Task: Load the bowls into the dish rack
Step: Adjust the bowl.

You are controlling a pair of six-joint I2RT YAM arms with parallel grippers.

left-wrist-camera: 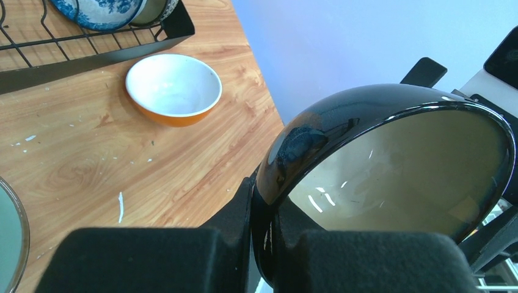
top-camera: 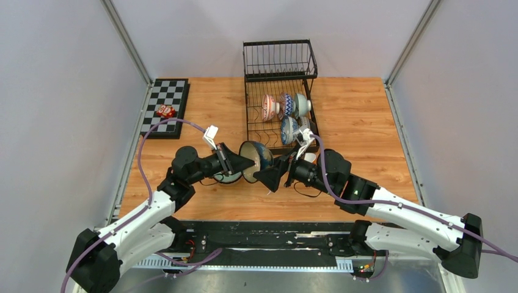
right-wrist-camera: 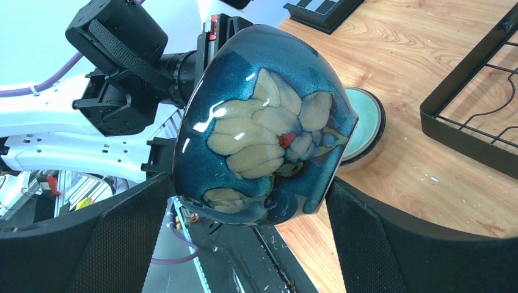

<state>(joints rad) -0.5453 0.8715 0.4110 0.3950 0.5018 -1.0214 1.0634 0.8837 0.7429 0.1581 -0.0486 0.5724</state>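
My left gripper is shut on the rim of a dark blue bowl with a cream inside and pale flowers outside. It holds the bowl on its side above the table. My right gripper is open, its fingers straddling that bowl; I cannot tell if they touch it. A pale green bowl sits on the table under the left gripper. An orange bowl with a white inside sits near the black wire dish rack, which holds several bowls.
A black-and-white checkerboard with a small red thing lies at the far left. The rack's upper basket stands at the back. The rack's front edge also shows in the left wrist view and the right wrist view.
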